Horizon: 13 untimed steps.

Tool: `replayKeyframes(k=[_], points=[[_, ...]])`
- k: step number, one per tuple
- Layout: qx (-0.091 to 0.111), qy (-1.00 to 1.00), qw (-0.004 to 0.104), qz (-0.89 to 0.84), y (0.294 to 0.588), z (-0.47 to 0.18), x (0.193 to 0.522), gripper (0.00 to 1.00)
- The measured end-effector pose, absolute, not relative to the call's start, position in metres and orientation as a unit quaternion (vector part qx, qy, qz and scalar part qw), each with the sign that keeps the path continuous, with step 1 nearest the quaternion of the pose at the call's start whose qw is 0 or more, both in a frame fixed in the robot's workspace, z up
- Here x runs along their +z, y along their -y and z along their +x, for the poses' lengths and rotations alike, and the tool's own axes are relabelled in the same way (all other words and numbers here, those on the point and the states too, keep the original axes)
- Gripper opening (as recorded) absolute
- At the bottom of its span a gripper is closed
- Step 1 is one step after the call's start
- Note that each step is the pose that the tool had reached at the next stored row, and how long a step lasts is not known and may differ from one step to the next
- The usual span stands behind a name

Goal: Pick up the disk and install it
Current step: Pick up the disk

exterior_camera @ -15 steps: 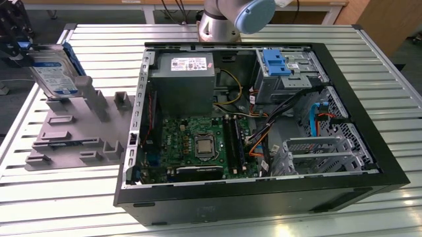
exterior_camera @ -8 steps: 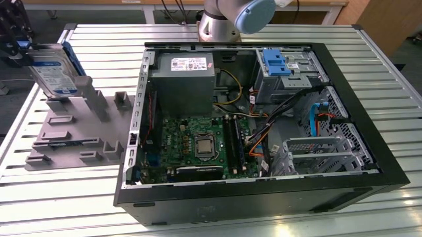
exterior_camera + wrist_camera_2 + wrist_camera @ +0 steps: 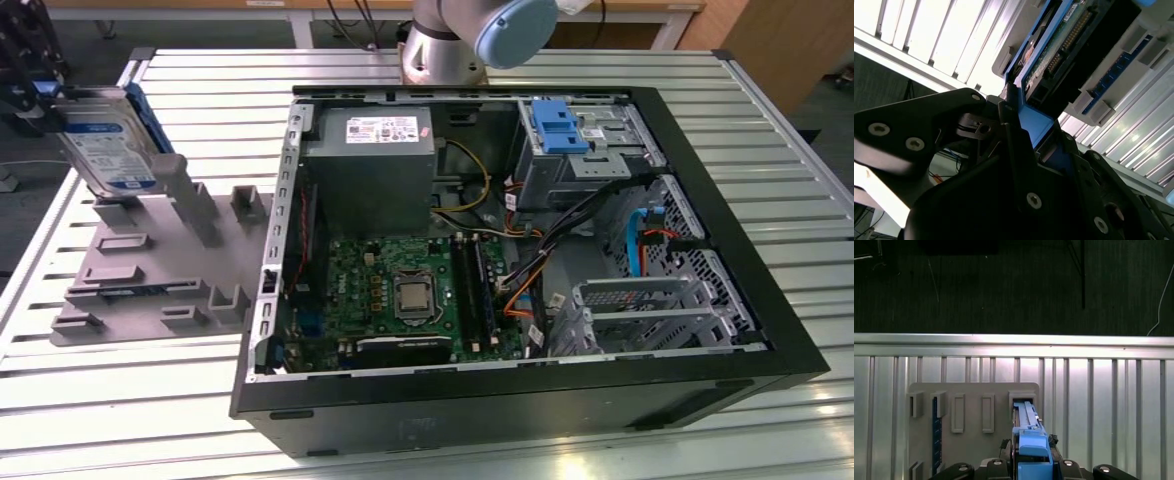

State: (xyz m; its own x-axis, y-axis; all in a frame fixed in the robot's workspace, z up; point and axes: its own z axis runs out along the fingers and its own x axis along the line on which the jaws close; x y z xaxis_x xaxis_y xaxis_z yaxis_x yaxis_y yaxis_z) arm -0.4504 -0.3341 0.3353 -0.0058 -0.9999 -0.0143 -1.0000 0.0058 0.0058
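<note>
Pinching the blue side rail with the jaws drawn in narrow around it, our gripper (image 3: 1021,125) is holding the disk (image 3: 110,140) by its upper end. We are judging this hold to be a slim one, since the fingers (image 3: 1013,145) are bearing on plastic at one edge rather than on metal across the body. The drive may be free to pivot or slide in the pinch, and the rail itself may be flexing under the load. In the first wrist view its lower edge is running down toward a slot in the grey fixture (image 3: 147,270), and we are unable to tell whether it is seated there or clear. A pull off the slot's line could be jamming it or dragging the fixture along. The disk is showing as a flat silver slab with a white-and-blue label and blue rails, and its green board and connector row are facing the second wrist view. It is standing tilted at the exterior view's far left, beside the open computer case (image 3: 507,400) and well apart from the drive cage (image 3: 641,310), where loose cables (image 3: 534,270) could be snagging it.
</note>
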Motion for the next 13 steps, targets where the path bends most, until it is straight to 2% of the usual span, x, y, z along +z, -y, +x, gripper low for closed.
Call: replayKeyframes(k=[13], points=[[0.007, -0.709, 0.003, -0.705, 0.3340, -0.4504, 0.3434, 0.36]])
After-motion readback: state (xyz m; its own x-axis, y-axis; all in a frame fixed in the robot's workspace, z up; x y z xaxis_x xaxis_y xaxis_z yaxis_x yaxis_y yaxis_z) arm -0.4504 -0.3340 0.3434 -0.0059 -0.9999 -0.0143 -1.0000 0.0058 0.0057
